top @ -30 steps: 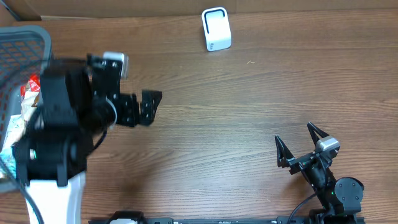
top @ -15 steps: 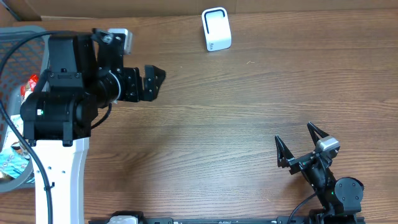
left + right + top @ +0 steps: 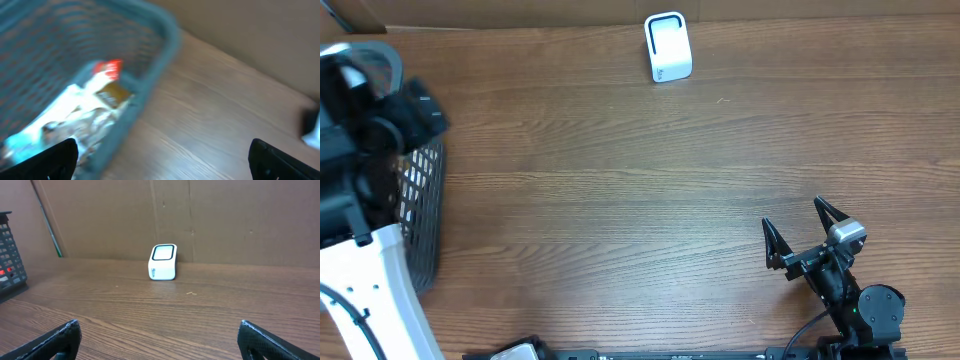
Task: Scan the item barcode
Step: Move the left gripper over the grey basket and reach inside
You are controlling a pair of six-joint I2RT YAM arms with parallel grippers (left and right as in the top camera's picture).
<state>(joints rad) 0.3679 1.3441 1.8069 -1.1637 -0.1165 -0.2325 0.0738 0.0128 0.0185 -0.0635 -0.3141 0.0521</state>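
Closest to me, my left gripper (image 3: 165,162) hangs with its two fingers spread wide and nothing between them, though the view from that wrist is badly blurred. Just beyond the fingertips is the teal basket (image 3: 150,75), and the thing I have to scan lies inside it: a loose heap of pale packets (image 3: 75,125), with a red-tabbed packet (image 3: 111,70) lying close under the rim. I cannot make out a barcode on any of them. I judge these to be light, soft and crinkly, film that will slide and buckle rather than hold a shape. I would take one by a flat sealed edge or a bunched corner, pinch gently so as not to crush it, and lift it clear of the mesh wall so it does not snag. My right gripper (image 3: 795,225) sits low at the near edge of the table (image 3: 620,200), well apart from the basket, jaws likewise splayed and empty. Farthest off, by the cardboard backing (image 3: 225,220), stands the white scanner (image 3: 163,262), upright, its window turned toward my right wrist.
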